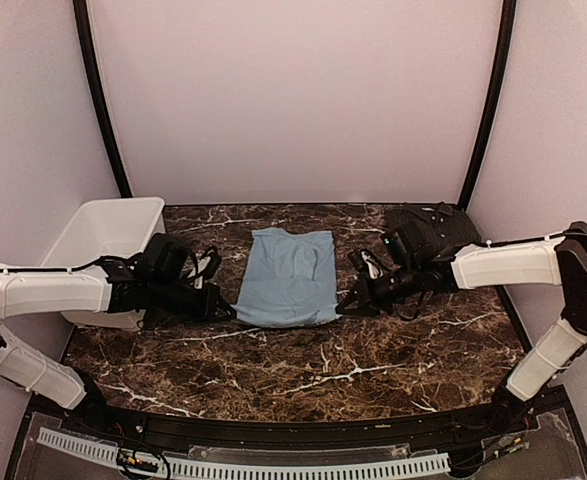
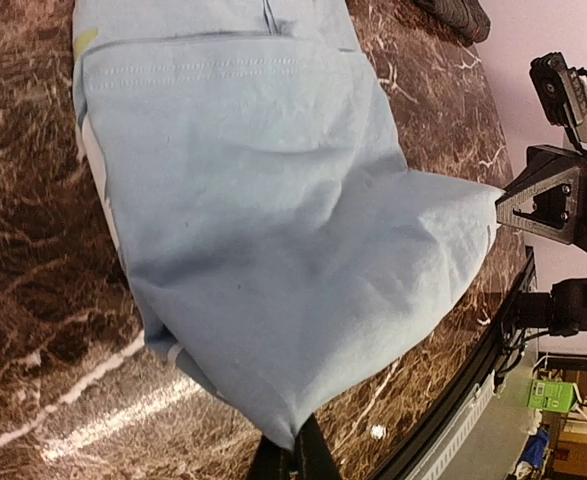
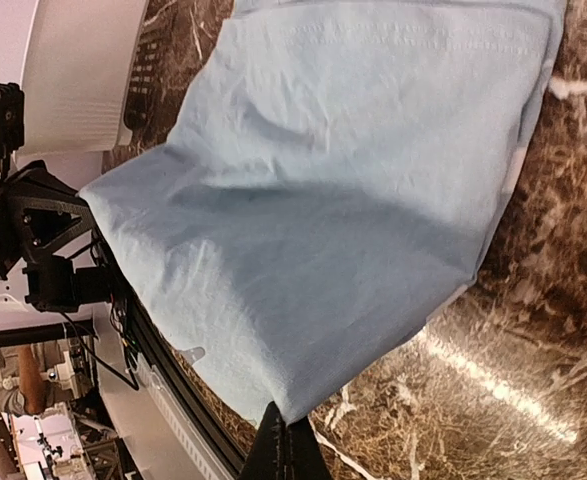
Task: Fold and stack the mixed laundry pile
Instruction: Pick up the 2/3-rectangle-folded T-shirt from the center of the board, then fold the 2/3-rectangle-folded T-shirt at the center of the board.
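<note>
The light blue T-shirt lies folded lengthwise on the marble table, collar end far, hem end near. My left gripper is shut on its near left corner; the pinched cloth shows in the left wrist view. My right gripper is shut on its near right corner, also seen in the right wrist view. Both corners are lifted a little, so the near edge hangs taut between the grippers. The black pinstriped shirt lies bunched at the far right, behind the right arm.
A white plastic bin stands at the far left, beside the left arm. The table's dark front rail runs along the near edge. The marble table shows bare between the T-shirt and the rail.
</note>
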Controlling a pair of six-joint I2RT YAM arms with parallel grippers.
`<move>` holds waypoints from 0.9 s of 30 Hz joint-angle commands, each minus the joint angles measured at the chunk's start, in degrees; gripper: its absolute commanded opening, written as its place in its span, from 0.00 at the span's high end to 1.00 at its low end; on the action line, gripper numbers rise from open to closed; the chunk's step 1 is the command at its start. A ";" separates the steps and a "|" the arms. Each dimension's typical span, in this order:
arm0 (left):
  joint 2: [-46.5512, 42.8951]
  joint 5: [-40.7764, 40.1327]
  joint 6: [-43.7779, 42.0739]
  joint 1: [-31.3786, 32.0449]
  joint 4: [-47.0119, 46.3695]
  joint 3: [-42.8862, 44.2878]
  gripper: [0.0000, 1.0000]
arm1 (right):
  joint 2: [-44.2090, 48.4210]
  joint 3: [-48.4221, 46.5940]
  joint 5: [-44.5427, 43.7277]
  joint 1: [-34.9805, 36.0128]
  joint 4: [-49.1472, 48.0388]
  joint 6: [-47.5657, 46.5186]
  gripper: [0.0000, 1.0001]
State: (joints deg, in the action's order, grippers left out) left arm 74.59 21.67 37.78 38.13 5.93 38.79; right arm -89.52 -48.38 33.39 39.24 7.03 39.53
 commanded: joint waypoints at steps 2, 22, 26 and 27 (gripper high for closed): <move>4.85 -4.86 -3.37 -1.78 4.24 8.38 1.00 | -3.93 -7.96 -2.39 -3.69 4.90 -4.10 1.00; 37.66 -1.46 -10.89 -14.01 0.58 42.19 1.00 | -31.00 -44.23 1.69 -16.34 11.27 -11.25 1.00; 45.99 -3.03 -11.67 -14.87 1.42 49.96 1.00 | -40.19 -52.40 3.32 -17.07 12.70 -12.46 1.00; 47.14 -3.25 -11.72 -15.15 1.39 50.50 1.00 | -42.20 -53.94 3.84 -17.09 12.80 -12.59 1.00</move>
State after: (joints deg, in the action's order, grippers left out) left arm 116.64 19.77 28.01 24.03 5.65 85.86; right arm -124.38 -96.64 35.00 22.59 18.26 28.86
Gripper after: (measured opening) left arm 0.008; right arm 0.003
